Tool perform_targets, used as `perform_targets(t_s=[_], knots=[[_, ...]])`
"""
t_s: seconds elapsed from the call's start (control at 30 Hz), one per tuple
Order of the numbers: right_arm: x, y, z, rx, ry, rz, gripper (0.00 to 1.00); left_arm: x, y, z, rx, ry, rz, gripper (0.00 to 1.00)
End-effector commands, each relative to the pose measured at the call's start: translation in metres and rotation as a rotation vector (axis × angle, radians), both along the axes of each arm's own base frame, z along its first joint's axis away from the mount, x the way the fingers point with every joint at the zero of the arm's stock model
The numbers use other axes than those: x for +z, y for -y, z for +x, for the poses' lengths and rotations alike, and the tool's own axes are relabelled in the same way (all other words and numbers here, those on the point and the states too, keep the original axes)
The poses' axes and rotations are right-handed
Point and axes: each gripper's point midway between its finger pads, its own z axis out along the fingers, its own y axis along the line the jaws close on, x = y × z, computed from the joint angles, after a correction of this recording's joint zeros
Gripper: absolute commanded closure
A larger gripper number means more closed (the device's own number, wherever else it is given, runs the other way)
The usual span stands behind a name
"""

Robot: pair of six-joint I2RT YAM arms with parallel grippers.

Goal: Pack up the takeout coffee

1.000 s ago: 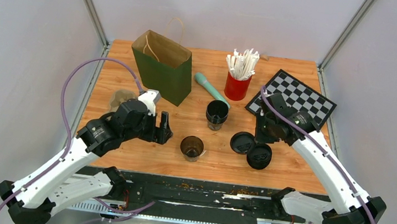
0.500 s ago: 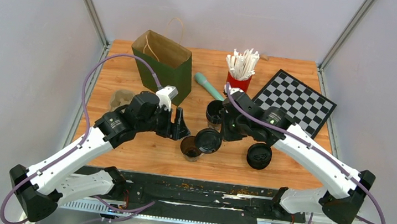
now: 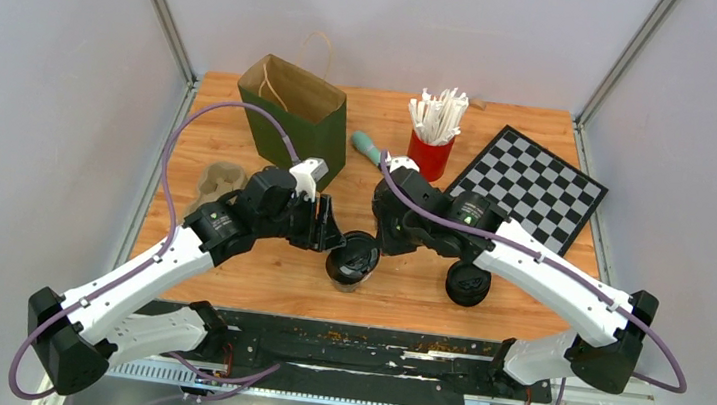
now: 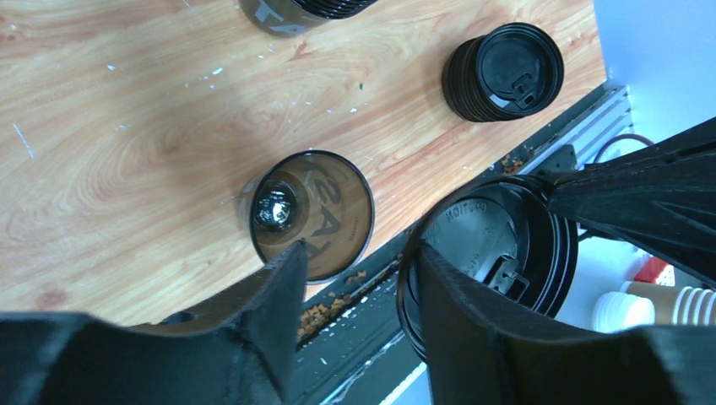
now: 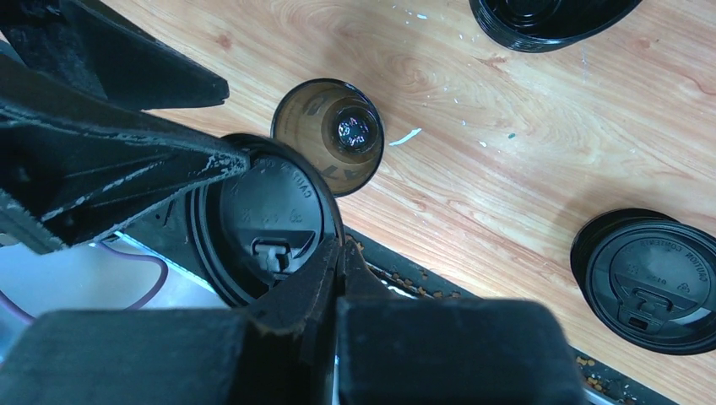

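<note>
Since a second ago the right claw (image 5: pixel 340 253), clenched on the rim of a black lid (image 5: pixel 270 211), has carried it over the table (image 3: pixel 405 293) to hang just beside the open brown cup (image 5: pixel 331 135). The left claw (image 4: pixel 359 253) has closed in too, jaws released and apart, with the cup just beyond its fingertips.

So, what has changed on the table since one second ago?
The right tool, shut on the black lid, carried it left to above the open cup. The left tool came right beside that cup, its jaws narrowing. The paper bag, straws and lid stack stayed put.
</note>
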Motion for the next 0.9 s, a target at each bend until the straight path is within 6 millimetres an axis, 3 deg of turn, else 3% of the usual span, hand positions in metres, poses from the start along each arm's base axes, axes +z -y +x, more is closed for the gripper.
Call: perform_targets(t_s=[0.0,0.07,0.3,0.4,0.47,0.6,0.77,0.87], knots=[[0.020,-0.014,0.008,-0.014,0.053,0.078,1.00,0.007,0.002,0.005,0.012,0.032,-0.018,0.51],[0.021,-0.016,0.008,-0.006,0.054,0.082,1.00,0.007,0.002,0.006,0.012,0.038,-0.018,0.63],[0.022,-0.027,0.016,0.049,0.121,0.111,1.00,0.009,0.006,0.003,-0.013,0.049,-0.048,0.91],[0.025,-0.020,0.021,0.046,0.167,0.099,0.96,0.008,-0.001,0.003,-0.001,0.055,-0.014,0.94],[0.028,-0.013,0.022,0.034,0.198,0.100,0.88,0.007,-0.009,0.005,0.020,0.072,0.023,0.89],[0.028,-0.006,0.020,0.039,0.228,0.123,0.74,-0.004,-0.026,0.010,0.073,0.073,0.123,0.64],[0.021,0.001,0.013,0.047,0.222,0.136,0.56,-0.046,-0.055,0.007,0.153,-0.021,0.305,0.49],[0.019,-0.002,0.010,0.075,0.225,0.151,0.44,-0.069,-0.063,0.004,0.177,-0.065,0.358,0.41]])
